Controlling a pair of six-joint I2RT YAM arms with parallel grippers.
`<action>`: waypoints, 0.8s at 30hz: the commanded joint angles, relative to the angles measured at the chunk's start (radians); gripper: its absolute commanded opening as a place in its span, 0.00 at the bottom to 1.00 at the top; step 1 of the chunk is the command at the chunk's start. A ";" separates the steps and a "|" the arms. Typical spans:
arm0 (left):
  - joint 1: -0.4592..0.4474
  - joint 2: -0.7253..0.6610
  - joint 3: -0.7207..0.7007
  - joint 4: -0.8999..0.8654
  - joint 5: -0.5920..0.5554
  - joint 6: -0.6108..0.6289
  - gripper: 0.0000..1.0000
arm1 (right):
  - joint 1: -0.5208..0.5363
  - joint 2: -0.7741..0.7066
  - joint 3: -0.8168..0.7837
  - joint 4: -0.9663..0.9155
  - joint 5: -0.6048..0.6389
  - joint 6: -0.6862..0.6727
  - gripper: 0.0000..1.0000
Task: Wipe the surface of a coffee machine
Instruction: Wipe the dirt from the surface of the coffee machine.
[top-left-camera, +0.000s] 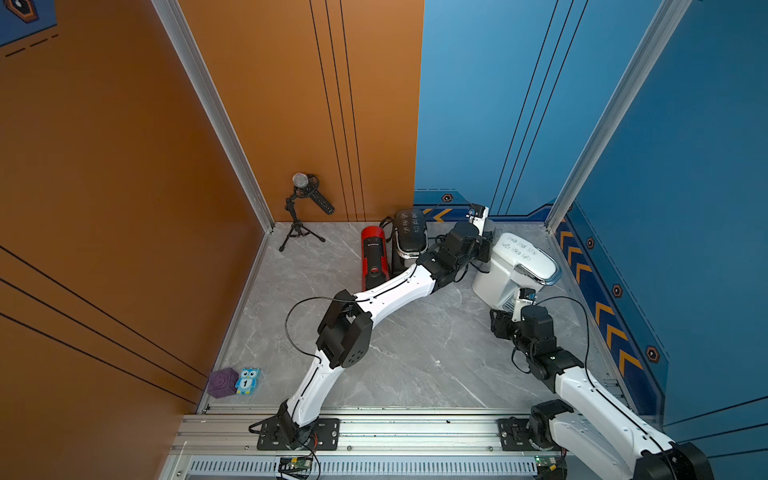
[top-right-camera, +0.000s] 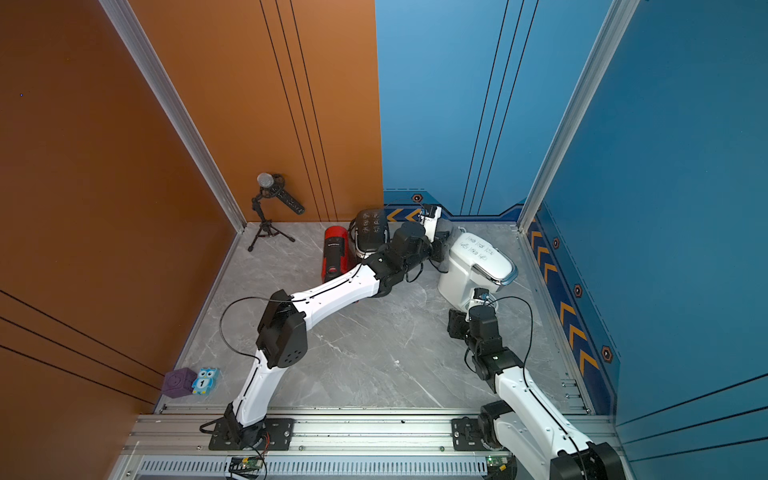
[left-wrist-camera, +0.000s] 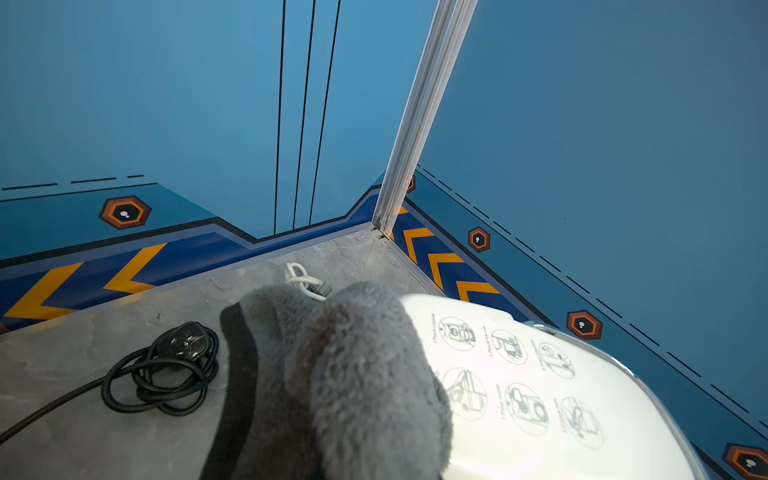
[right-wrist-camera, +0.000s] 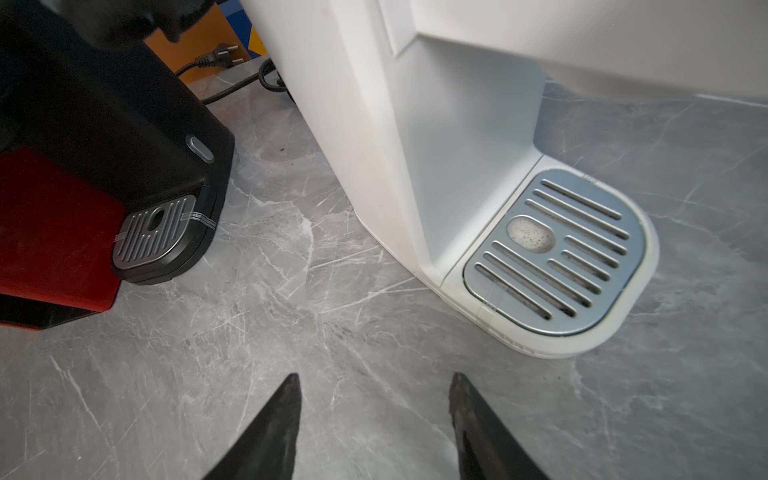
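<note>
Machine (top-left-camera: 521, 255) at one o'clock. My left gripper (top-left-camera: 484, 244) is clenched on the cloth (left-wrist-camera: 357, 374) at its top edge. I should apply flat pressure in overlapping strokes. Right gripper (right-wrist-camera: 376, 401) released, empty.

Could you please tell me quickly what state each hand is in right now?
Left hand: closed on the fluffy grey cloth.
Right hand: open, holding nothing.
</note>
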 joint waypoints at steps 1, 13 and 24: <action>0.003 0.053 -0.038 -0.005 0.025 -0.035 0.00 | 0.006 -0.002 0.025 -0.004 0.031 -0.006 0.58; 0.020 0.156 -0.085 -0.004 0.082 -0.134 0.00 | 0.007 0.006 0.027 0.002 0.028 -0.007 0.58; 0.029 0.114 -0.162 -0.007 0.142 -0.133 0.00 | 0.008 0.007 0.026 0.004 0.031 -0.006 0.58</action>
